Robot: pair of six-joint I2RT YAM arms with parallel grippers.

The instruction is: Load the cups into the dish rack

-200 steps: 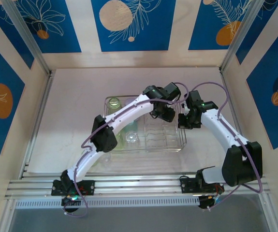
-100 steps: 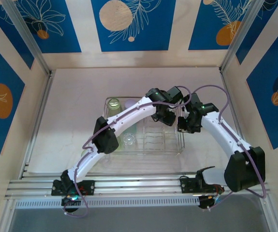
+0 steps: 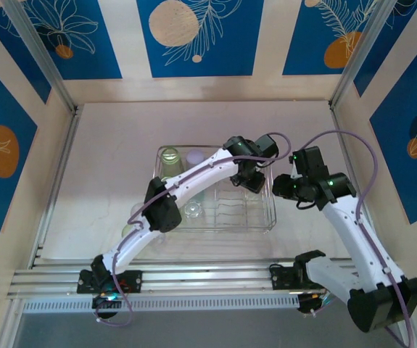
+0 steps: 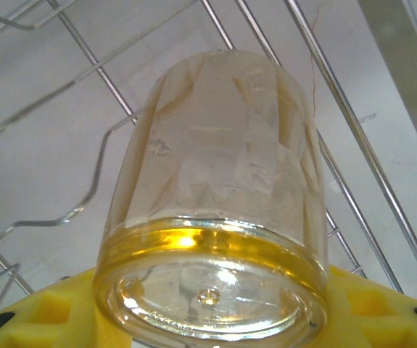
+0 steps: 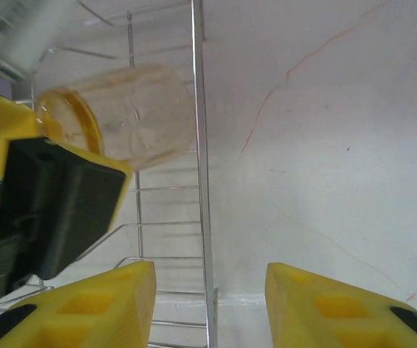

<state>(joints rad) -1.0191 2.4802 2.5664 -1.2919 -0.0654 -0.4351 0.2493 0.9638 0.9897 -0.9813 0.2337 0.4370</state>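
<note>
My left gripper (image 3: 252,179) grasps the amber cup (image 4: 215,181), tipped on its side above the wires at the rack's (image 5: 197,109) right end. My right gripper (image 5: 208,301) hangs open and empty over the rack's right rim, with bare table (image 5: 324,145) beyond. A green cup (image 3: 170,154) and a lilac cup (image 3: 193,155) stand in the rack's far-left corner.

The cup (image 4: 212,181) is clear with an amber tint, the dish rack (image 3: 230,217) silvery wire, the desk (image 3: 106,167) pale and faintly veined. Blue wall panels (image 3: 223,51) carry white leaf outlines and orange or cream discs.
</note>
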